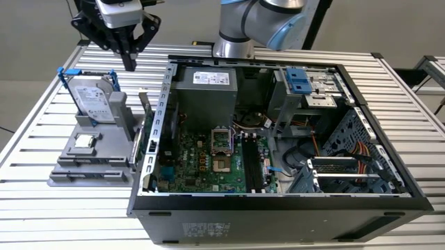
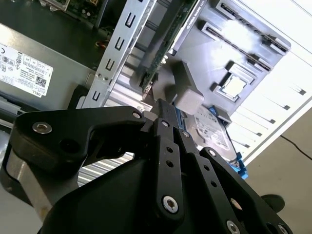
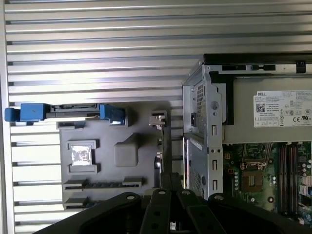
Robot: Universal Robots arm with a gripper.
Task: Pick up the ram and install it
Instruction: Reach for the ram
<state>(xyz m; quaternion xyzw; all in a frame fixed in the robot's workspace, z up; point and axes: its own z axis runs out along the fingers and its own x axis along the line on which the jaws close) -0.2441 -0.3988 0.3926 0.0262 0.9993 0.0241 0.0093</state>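
Step in hand: the approach for the pick, nothing grabbed yet. My black, jointed claw [image 1: 130, 63] hangs above the far end of the parts holder, fingers clenched together on nothing.

The ram [image 2: 169, 44], a slim dark circuit-board stick, stands on its long edge in one of the long, low slots at the holder's near end. In the first wrist view it's edge-on, a thin dark line to the left of my fingertips.

My read: a grip here calls for the fingers spread, then squared across the stick's two flat faces. The board is thin and rigid, so a skewed pinch could rack it in the slot.

The grey moulded plastic holder [image 1: 90, 174] has a matte finish and stepped pockets. It also carries:
- a small square silver chip [image 1: 85, 139], lying flat
- a boxy silver hard drive in a blue frame [image 1: 94, 101], standing upright

All of it sits on the ribbed aluminium table [image 1: 41, 208].

Further out is the open black-and-silver sheet-metal computer case [image 1: 278, 205]. Inside is the green motherboard [image 1: 201, 161], and its long black memory slots [image 1: 251, 166] look unfilled.
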